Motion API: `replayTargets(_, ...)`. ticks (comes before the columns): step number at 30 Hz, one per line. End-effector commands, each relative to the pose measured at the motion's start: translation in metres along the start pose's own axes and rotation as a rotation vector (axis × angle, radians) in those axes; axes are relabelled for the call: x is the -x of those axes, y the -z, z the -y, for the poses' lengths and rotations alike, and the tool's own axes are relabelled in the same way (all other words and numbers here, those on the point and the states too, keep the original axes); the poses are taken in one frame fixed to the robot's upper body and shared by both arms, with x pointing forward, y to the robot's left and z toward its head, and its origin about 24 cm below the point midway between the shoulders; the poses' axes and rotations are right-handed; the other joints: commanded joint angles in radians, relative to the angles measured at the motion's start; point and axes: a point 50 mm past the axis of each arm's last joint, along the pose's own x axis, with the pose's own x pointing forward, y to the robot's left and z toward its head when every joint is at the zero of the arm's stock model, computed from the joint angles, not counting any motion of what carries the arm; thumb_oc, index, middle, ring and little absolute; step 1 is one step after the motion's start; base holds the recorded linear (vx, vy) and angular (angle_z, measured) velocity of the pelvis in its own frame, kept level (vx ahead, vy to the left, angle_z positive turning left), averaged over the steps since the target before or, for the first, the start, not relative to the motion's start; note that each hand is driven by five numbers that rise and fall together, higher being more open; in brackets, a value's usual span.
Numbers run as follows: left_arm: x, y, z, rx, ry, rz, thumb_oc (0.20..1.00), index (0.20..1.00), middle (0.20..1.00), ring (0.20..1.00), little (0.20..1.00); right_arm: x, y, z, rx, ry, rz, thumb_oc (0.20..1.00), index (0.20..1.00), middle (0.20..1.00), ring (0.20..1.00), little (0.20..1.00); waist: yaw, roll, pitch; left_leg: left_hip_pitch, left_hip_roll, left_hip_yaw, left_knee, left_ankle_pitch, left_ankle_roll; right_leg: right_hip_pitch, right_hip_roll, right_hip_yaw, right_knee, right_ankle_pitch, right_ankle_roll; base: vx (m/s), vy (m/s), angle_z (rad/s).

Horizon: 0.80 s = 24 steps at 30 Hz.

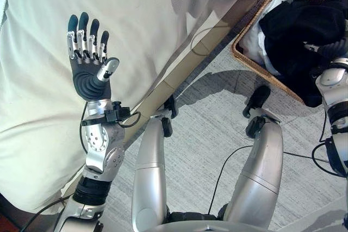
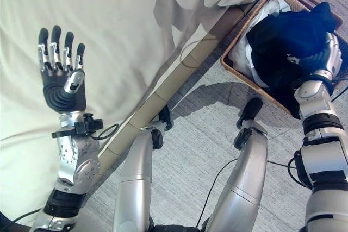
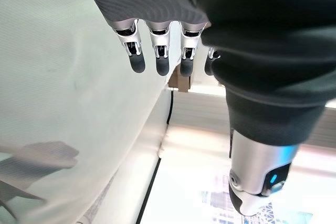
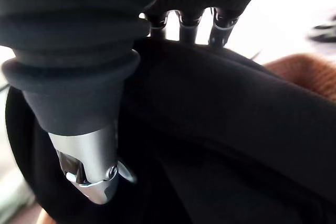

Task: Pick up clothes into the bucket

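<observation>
Basket (image 2: 234, 63) of woven wicker sat on the grey carpet (image 2: 206, 129) by the bed's corner, already holding a white garment (image 2: 266, 12) w/ a dark garment (image 2: 288, 33) heaped on top and spilling over the rim. Right hand (image 2: 326, 52) was pressed into that dark cloth – fingers (image 4: 181, 24) ran down behind a fold, so whether they gripped it couldn't be told. Left hand (image 1: 87, 52) was raised over the cream bedcover (image 1: 136, 25), fingers straight and spread, holding nothing.
</observation>
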Motion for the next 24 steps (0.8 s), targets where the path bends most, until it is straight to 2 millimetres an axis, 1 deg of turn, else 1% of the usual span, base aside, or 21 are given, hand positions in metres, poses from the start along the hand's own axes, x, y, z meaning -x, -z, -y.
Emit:
replayTargets(1, 0.010, -0.012, -0.010, 0.035, -0.064, 0.069, 1.000, 1.000, 1.000, 1.000, 1.000, 0.019, 0.025, -0.020, 0.152, -0.119, 0.007, 1.000, 1.000, 1.000, 1.000, 1.000, -0.037, 0.030, -0.151, -0.045, -0.012, -0.042, -0.031, -0.011, 0.012, 0.018, 0.063, 0.040, -0.056, 0.020, 0.059, -0.01, -0.024, 0.03)
replayTargets(3, 0.008, -0.009, -0.012, 0.022, -0.071, 0.065, 1.000, 1.000, 1.000, 1.000, 1.000, 0.024, 0.032, -0.026, 0.164, -0.132, -0.026, 1.000, 1.000, 1.000, 1.000, 1.000, -0.035, 0.025, -0.161, -0.010, -0.009, -0.043, -0.066, -0.002, 0.009, 0.059, 0.059, 0.023, -0.089, 0.028, 0.064, -0.01, -0.024, 0.05)
replayTargets(5, 0.005, -0.007, -0.015, 0.015, -0.084, 0.063, 1.000, 1.000, 1.000, 1.000, 1.000, 0.029, 0.036, -0.031, 0.135, -0.139, -0.046, 1.000, 1.000, 1.000, 1.000, 1.000, -0.036, 0.021, -0.163, 0.027, -0.008, -0.047, -0.101, 0.008, 0.007, 0.103, 0.058, 0.007, -0.122, 0.037, 0.069, 0.00, -0.022, 0.09)
replayTargets(7, 0.003, -0.005, -0.018, 0.000, -0.096, 0.064, 1.000, 1.000, 1.000, 1.000, 1.000, 0.035, 0.040, -0.036, 0.092, -0.149, -0.064, 1.000, 1.000, 1.000, 1.000, 1.000, -0.039, 0.013, -0.165, 0.074, -0.008, -0.050, -0.141, 0.015, 0.006, 0.152, 0.056, -0.007, -0.157, 0.046, 0.074, 0.01, -0.022, 0.08)
replayTargets(9, 0.003, -0.004, -0.021, -0.015, -0.106, 0.059, 1.000, 1.000, 1.000, 1.000, 1.000, 0.042, 0.046, -0.042, 0.023, -0.193, -0.090, 1.000, 1.000, 1.000, 1.000, 1.000, -0.042, 0.004, -0.166, 0.114, -0.005, -0.052, -0.175, 0.023, 0.004, 0.199, 0.052, -0.024, -0.192, 0.055, 0.079, 0.02, -0.045, 0.04)
replayTargets(10, 0.005, 0.000, -0.025, -0.031, -0.112, 0.033, 1.000, 1.000, 1.000, 1.000, 1.000, 0.051, 0.055, -0.047, -0.020, -0.249, -0.121, 1.000, 1.000, 1.000, 1.000, 1.000, -0.043, -0.007, -0.167, 0.166, -0.005, -0.057, -0.216, 0.035, -0.001, 0.264, 0.051, -0.045, -0.240, 0.070, 0.083, 0.03, -0.048, 0.02)
replayTargets(11, 0.005, 0.000, -0.025, -0.031, -0.112, 0.032, 1.000, 1.000, 1.000, 1.000, 1.000, 0.051, 0.055, -0.047, -0.020, -0.249, -0.122, 1.000, 1.000, 1.000, 1.000, 1.000, -0.043, -0.007, -0.164, 0.171, -0.005, -0.058, -0.219, 0.036, -0.001, 0.271, 0.051, -0.048, -0.244, 0.071, 0.083, 0.04, -0.040, 0.03)
replayTargets(13, 0.006, 0.003, -0.030, -0.059, -0.110, 0.009, 1.000, 1.000, 1.000, 1.000, 1.000, 0.062, 0.066, -0.053, -0.014, -0.317, -0.139, 1.000, 1.000, 1.000, 1.000, 1.000, -0.046, -0.016, -0.165, 0.229, -0.003, -0.063, -0.265, 0.050, -0.007, 0.347, 0.050, -0.075, -0.300, 0.086, 0.089, 0.03, -0.014, 0.03)
replayTargets(16, 0.007, 0.004, -0.036, -0.088, -0.121, -0.002, 1.000, 1.000, 1.000, 1.000, 1.000, 0.078, 0.079, -0.061, -0.040, -0.345, -0.179, 1.000, 1.000, 1.000, 1.000, 1.000, -0.051, -0.030, -0.160, 0.321, -0.003, -0.066, -0.329, 0.067, -0.013, 0.458, 0.053, -0.113, -0.372, 0.111, 0.098, 0.07, -0.019, 0.05)
replayTargets(18, 0.006, 0.005, -0.040, -0.119, -0.121, -0.005, 1.000, 1.000, 1.000, 1.000, 1.000, 0.088, 0.084, -0.067, -0.062, -0.361, -0.189, 1.000, 1.000, 1.000, 1.000, 1.000, -0.056, -0.039, -0.159, 0.384, -0.006, -0.068, -0.370, 0.081, -0.016, 0.532, 0.057, -0.136, -0.419, 0.126, 0.101, 0.05, -0.005, 0.05)
replayTargets(19, 0.006, 0.006, -0.042, -0.131, -0.121, -0.012, 1.000, 1.000, 1.000, 1.000, 1.000, 0.094, 0.085, -0.070, -0.080, -0.367, -0.191, 1.000, 1.000, 1.000, 1.000, 1.000, -0.060, -0.045, -0.154, 0.405, -0.011, -0.063, -0.396, 0.115, -0.010, 0.563, 0.053, -0.154, -0.454, 0.159, 0.090, 0.00, 0.000, 0.00)
replayTargets(22, 0.009, 0.008, -0.048, -0.160, -0.134, -0.030, 1.000, 1.000, 1.000, 1.000, 1.000, 0.108, 0.087, -0.075, -0.156, -0.358, -0.194, 1.000, 1.000, 1.000, 1.000, 1.000, -0.069, -0.062, -0.162, 0.500, -0.016, -0.066, -0.456, 0.131, -0.016, 0.672, 0.059, -0.186, -0.516, 0.179, 0.102, 0.09, -0.009, 0.09)
replayTargets(24, 0.014, 0.008, -0.053, -0.171, -0.147, -0.045, 1.000, 1.000, 1.000, 1.000, 1.000, 0.115, 0.086, -0.072, -0.260, -0.296, -0.199, 1.000, 1.000, 1.000, 1.000, 1.000, -0.077, -0.073, -0.168, 0.565, -0.016, -0.066, -0.492, 0.139, -0.020, 0.747, 0.065, -0.210, -0.554, 0.187, 0.106, 0.13, 0.009, 0.03)
